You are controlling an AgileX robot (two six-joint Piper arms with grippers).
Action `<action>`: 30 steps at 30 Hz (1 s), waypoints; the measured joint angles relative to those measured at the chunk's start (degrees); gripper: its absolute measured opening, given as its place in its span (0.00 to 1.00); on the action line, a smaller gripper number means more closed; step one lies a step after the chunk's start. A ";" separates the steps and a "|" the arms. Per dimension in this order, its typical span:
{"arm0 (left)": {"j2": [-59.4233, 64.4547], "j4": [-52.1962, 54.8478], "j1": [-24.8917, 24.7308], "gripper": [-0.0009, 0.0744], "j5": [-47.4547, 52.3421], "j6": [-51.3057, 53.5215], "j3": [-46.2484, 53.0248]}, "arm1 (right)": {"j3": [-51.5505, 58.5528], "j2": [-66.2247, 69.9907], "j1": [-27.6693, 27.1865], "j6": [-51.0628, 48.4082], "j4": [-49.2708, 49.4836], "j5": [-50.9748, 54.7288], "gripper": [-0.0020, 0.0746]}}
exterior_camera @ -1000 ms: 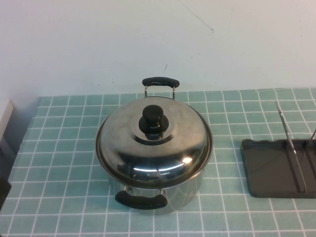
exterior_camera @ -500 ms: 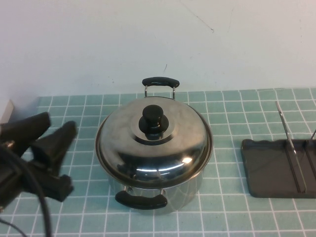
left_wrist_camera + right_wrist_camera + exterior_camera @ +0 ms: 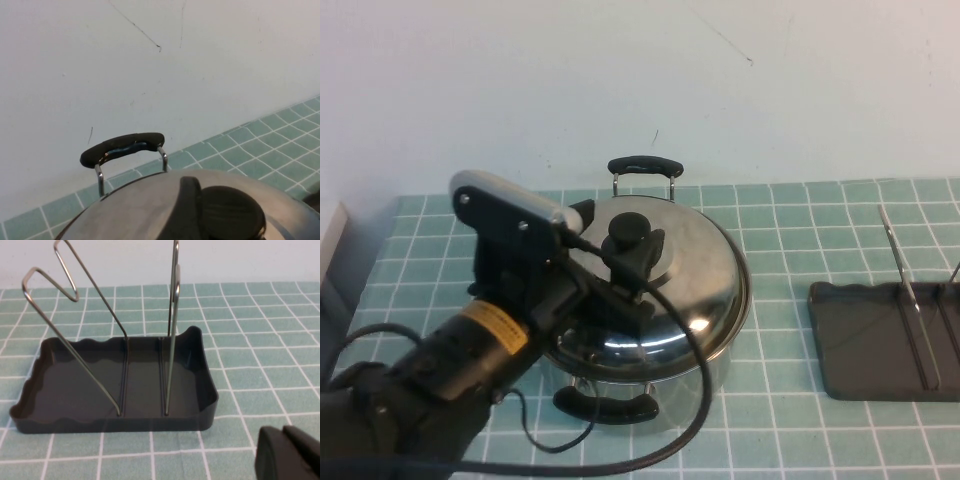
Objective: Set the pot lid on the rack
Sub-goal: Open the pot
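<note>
The pot lid (image 3: 705, 275) is shiny domed steel with a black knob (image 3: 627, 230) and sits on the steel pot (image 3: 710, 385) at the table's middle. My left gripper (image 3: 625, 250) is open over the lid, its jaws on either side of the knob. In the left wrist view the knob (image 3: 232, 215) lies between the jaws, with one finger (image 3: 186, 205) close beside it. The rack (image 3: 870, 345), a dark tray with wire dividers, lies at the right edge. My right gripper (image 3: 290, 457) is shut, low over the tiles just before the rack (image 3: 100, 390), and is out of the high view.
The pot's black handles stick out at the front (image 3: 605, 405) and the back (image 3: 644, 165). The left arm and its cable (image 3: 620, 455) cover the front left of the green tiled table (image 3: 820, 215). A white wall stands close behind.
My left arm has swung in from the left edge to the pot, and its open gripper now straddles the lid's knob. The lid, pot and rack have not moved.
</note>
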 joint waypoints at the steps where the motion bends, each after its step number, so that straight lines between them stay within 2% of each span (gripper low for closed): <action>1: 1.53 0.00 0.00 0.75 -1.26 -0.11 -0.68 | 0.00 0.00 0.00 0.00 0.00 0.00 0.02; 7: 11.05 -0.80 0.00 0.75 -4.47 -0.34 -5.45 | 0.00 0.00 0.00 0.00 0.00 0.00 0.02; 12: 15.29 -6.58 -0.03 0.74 -6.92 -0.34 -6.63 | 0.00 0.00 0.00 0.00 0.00 0.00 0.02; 14: 15.79 -8.45 -0.03 0.69 -7.99 -0.34 -6.65 | 0.00 0.00 0.00 0.00 0.00 0.00 0.02; 18: 15.93 -7.76 -0.25 0.45 -9.32 -0.26 -6.75 | 0.00 0.00 0.00 0.00 0.00 0.00 0.02; 19: 15.93 -7.48 -0.33 0.43 -9.44 0.06 -6.75 | 0.00 0.00 0.00 0.00 0.00 0.00 0.02; 25: 15.28 -5.21 -0.33 0.43 -11.66 0.85 -6.75 | 0.00 0.00 0.00 0.00 0.00 0.00 0.02; 30: 9.10 -0.13 -0.33 0.43 -12.58 1.66 -6.75 | 0.00 0.00 0.00 0.00 0.00 0.00 0.02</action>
